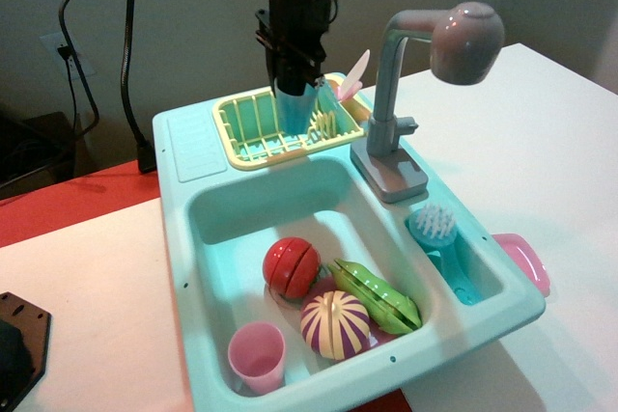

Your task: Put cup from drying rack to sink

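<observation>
**Cup lifted clear of the rack, sink drop not yet made**

In the single camera view, the dark gripper is hanging almost straight down over the pale yellow drying rack, and its fingers are pinching the teal-blue cup near the top. The cup is hanging upright with its lower part showing below the fingertips; it is sitting above the rack's slats rather than down among them, though whether its base is entirely free of the slat tips is hard to tell from this angle. A teal plate and a pale pink utensil are standing in the right end of the rack, just beside the cup.

The light turquoise sink is lying in front of the rack, with the grey faucet rising at its right rear. Its basin is holding a red toy tomato, a green pea pod, a striped purple-and-cream vegetable and a pale pink cup. A teal dish brush is resting in the small side compartment.

Judging by this, the grasp and the lift look done. Carrying the cup forward over the basin, lowering it and letting go are all remaining; the back left of the basin is offering bare floor for the release.
</observation>
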Available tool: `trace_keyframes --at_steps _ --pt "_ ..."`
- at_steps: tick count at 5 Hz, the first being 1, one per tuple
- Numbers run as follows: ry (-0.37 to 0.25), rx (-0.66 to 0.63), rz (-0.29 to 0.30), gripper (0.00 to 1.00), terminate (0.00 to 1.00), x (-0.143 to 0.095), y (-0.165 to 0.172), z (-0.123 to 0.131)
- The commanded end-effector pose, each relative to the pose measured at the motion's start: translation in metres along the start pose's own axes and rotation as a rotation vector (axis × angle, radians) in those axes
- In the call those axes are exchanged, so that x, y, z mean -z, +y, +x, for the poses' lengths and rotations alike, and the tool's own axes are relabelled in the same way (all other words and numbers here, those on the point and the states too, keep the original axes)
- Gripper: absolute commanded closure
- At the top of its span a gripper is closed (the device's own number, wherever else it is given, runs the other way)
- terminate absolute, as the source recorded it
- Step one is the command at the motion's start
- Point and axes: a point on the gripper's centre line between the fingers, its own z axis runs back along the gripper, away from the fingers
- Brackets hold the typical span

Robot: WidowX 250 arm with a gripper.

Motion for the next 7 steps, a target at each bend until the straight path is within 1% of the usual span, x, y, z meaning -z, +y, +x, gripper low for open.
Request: trace_keyframes --at_steps 1,2,3,4,5,6,7 --pt "-0.044 0.127 0.006 1.0 0.0 -0.013 -0.04 -0.026" --pt "0.0 0.146 0.023 1.0 0.0 0.011 -0.052 -0.036" --pt "0.022 0.14 0.049 1.0 0.0 0.038 -0.051 -0.04" --pt "0.038 0.129 0.08 1.0 0.0 0.057 -0.044 -0.045" --pt "0.04 0.127 0.091 1.0 0.0 0.062 -0.042 -0.046" --pt "0.028 0.107 0.104 1.0 0.0 0.059 -0.039 -0.045" --pt "0.02 0.097 0.111 0.0 0.0 0.052 -0.036 -0.045"
